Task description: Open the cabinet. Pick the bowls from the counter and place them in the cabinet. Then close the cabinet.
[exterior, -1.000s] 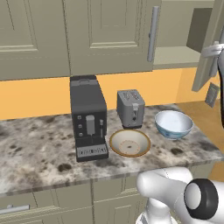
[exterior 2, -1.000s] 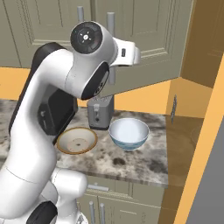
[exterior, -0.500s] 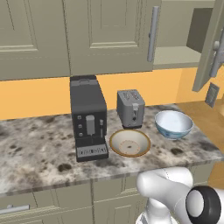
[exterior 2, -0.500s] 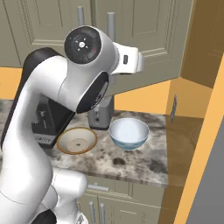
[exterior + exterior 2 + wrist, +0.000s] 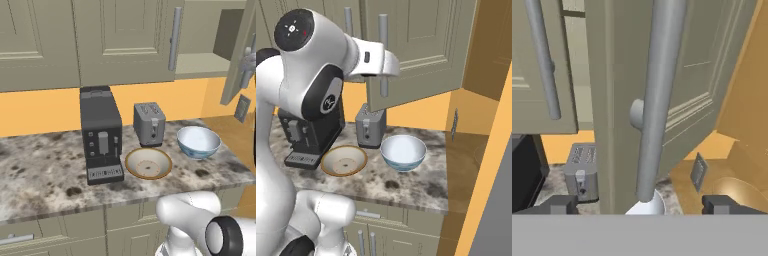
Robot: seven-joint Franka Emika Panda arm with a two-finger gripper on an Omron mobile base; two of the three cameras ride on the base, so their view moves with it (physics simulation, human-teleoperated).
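- On the left of the table (image 5: 40,165), in the left base view, a black coffee machine (image 5: 101,135) stands upright against the orange wall, under the closed left door of the cabinet (image 5: 125,40).
- Just right of it, a silver toaster (image 5: 149,122) stands at the back of the speckled slab.
- In front of the toaster, the wide tan bowl (image 5: 148,163) rests upright on the table, just beside the coffee machine's base and near the front edge.
- Further right, the white and pale-blue bowl (image 5: 198,141) sits upright, near the tan bowl but not touching it, toward the right end of the table.
- Above these, the cabinet's left door is shut, with its bar handle (image 5: 173,38) vertical; the right door (image 5: 239,50) stands swung outward, exposing the interior and a shelf (image 5: 202,64).
- In the right base view, the white arm (image 5: 326,75) reaches across to the open door (image 5: 416,50); both bowls (image 5: 402,151) lie below it on the table.
- In the hand view, the open door's silver handle (image 5: 658,95) runs vertically between the two dark fingertips (image 5: 562,204), which stand well apart on either side of it.
- The claw (image 5: 643,205) is spread wide and clamps nothing; the handle sits within the gap, and contact cannot be confirmed.
- At far right in the hand view, a wall outlet (image 5: 699,171) is set in the orange wall.
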